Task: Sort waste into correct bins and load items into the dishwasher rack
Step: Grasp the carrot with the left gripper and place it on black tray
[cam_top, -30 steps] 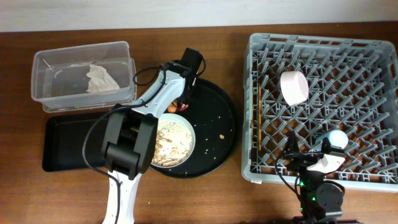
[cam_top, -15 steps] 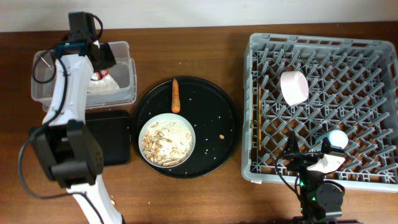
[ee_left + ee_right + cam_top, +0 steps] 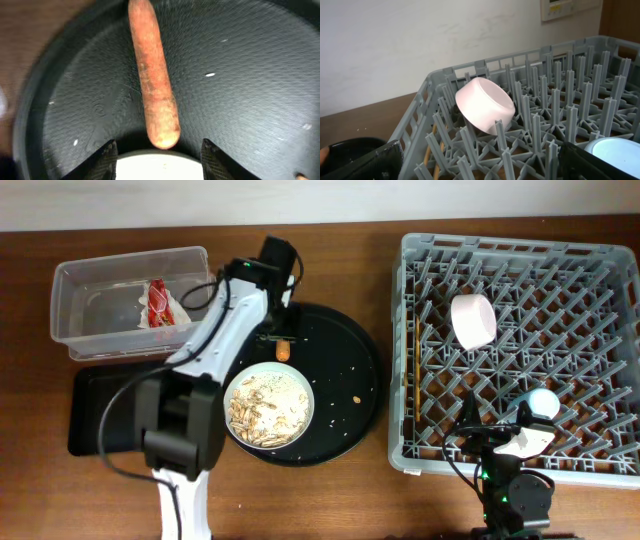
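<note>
An orange carrot-like stick (image 3: 152,75) lies on the round black tray (image 3: 240,100), one end close to the white plate (image 3: 268,408) that holds beige food scraps. Just above that end hovers my left gripper (image 3: 159,152), open, one finger on each side and touching nothing; from overhead the arm covers most of the stick (image 3: 283,351). The clear tub (image 3: 90,280) holds the red wrapper (image 3: 159,301) and white tissue (image 3: 170,315). In the grey rack (image 3: 520,255) are the white bowl (image 3: 485,105), light-blue cup (image 3: 542,402) and chopsticks (image 3: 410,360). My right gripper (image 3: 480,165) is open at the rack's near edge.
A shallow black tray (image 3: 95,415) sits in front of the clear tub, partly under my left arm. Crumbs and a small brown scrap (image 3: 356,397) are scattered on the round tray. Upright pegs fill the rack around the bowl and cup.
My left arm went from the round tray to the clear tub and back over the carrot stick. The red wrapper now lies in the tub, and the left gripper has opened. The right arm is still.
</note>
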Controlling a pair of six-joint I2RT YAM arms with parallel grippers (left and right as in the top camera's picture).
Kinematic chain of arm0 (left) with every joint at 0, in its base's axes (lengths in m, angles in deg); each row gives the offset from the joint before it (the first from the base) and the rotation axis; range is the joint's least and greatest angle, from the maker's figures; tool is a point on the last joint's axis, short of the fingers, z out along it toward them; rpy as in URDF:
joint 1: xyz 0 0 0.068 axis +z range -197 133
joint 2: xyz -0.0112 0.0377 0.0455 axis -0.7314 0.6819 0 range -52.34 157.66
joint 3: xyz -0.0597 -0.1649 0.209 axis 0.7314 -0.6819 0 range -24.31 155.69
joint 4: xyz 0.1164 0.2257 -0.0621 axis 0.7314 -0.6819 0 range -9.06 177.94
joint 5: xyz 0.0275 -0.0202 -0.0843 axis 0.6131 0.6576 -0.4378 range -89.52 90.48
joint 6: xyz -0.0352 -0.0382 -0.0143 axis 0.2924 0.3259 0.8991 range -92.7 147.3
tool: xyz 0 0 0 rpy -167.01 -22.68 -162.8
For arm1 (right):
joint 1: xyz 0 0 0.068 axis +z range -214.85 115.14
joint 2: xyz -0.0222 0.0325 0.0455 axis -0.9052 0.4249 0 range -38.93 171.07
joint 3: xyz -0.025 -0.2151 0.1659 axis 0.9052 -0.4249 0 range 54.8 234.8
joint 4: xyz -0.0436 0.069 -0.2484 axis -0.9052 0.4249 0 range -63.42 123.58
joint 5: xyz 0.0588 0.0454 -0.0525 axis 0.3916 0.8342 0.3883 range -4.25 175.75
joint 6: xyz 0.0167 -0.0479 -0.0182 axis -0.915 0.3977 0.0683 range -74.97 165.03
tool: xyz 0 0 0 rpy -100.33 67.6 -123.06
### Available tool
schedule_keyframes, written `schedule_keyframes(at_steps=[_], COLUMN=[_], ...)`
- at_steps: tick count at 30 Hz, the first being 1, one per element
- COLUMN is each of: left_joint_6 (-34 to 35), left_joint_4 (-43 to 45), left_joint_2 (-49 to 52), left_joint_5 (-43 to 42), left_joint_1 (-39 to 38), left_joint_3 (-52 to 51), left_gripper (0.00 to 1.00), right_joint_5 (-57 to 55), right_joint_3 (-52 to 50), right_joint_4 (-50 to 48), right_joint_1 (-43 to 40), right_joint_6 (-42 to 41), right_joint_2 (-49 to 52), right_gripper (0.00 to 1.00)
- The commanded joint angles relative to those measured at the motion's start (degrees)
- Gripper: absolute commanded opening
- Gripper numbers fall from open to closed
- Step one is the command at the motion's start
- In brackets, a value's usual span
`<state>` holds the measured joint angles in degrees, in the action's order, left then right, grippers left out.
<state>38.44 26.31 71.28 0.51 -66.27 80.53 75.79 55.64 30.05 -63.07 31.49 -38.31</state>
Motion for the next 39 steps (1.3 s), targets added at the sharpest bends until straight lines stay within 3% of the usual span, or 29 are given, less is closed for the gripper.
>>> schedule_keyframes(at_steps=[1,5,6,7,10,14,16,20,25,29,30,32,33,36,39], left_joint_6=[-0.13,0.13,0.13,0.13,0.17,0.2,3.89,12.9,21.31,26.64,26.64,26.62,26.58,20.92,8.85], left_joint_4=[1.18,1.6,1.55,1.57,-1.27,-14.23,-23.26,-31.15,-21.49,-6.36,0.48,8.28,9.73,6.91,5.16], left_joint_2=[5.66,10.1,10.32,10.29,8.94,-2.14,-7.56,-13.75,-25.46,-27.54,-27.52,-27.52,-27.52,-28.39,-33.4], left_joint_5=[-0.74,-1.29,-1.29,-1.29,-1.29,-0.22,1.77,7.13,10.34,6.69,3.02,1.33,0.9,-2.89,-9.33], left_joint_1=[0.17,0.2,0.2,0.26,1.36,6.8,11.08,15.61,17.18,28.33,31.15,33.73,34.18,33.99,27.93], left_joint_3=[-0.57,-0.61,-0.61,-0.5,4.72,11.8,11.78,8.31,-15.34,-31.82,-36.06,-41.13,-42.29,-40.24,-36.3], left_gripper=[0.51,0.41,0.27,0.21,0.17,0.14,0.05,0.03,0.04,0.05,0.18,0.57,0.66,0.66,0.66], right_joint_5=[0.13,0.13,0.13,0.13,0.13,0.13,0.13,0.13,0.13,0.13,0.13,0.13,0.13,0.13,0.13], right_joint_3=[-0.52,-0.52,-0.52,-0.52,-0.52,-0.52,-0.52,-0.52,-0.52,-0.52,-0.52,-0.52,-0.52,-0.52,-0.52], right_joint_4=[0.13,0.13,0.13,0.13,0.13,0.13,0.13,0.13,0.13,0.13,0.13,0.13,0.13,0.13,0.13], right_joint_1=[-0.31,-0.31,-0.31,-0.31,-0.31,-0.31,-0.31,-0.31,-0.31,-0.31,-0.31,-0.31,-0.31,-0.31,-0.31], right_joint_6=[-0.37,-0.39,-0.39,-0.39,-0.39,-0.39,-0.39,-0.39,-0.39,-0.39,-0.39,-0.39,-0.39,-0.39,-0.39], right_joint_2=[-0.42,-0.42,-0.42,-0.42,-0.42,-0.42,-0.42,-0.42,-0.42,-0.42,-0.42,-0.42,-0.42,-0.42,-0.42], right_gripper=[0.98,0.98,0.98,0.98,0.98,0.98,0.98,0.98,0.98,0.98,0.98,0.98,0.98,0.98,0.98])
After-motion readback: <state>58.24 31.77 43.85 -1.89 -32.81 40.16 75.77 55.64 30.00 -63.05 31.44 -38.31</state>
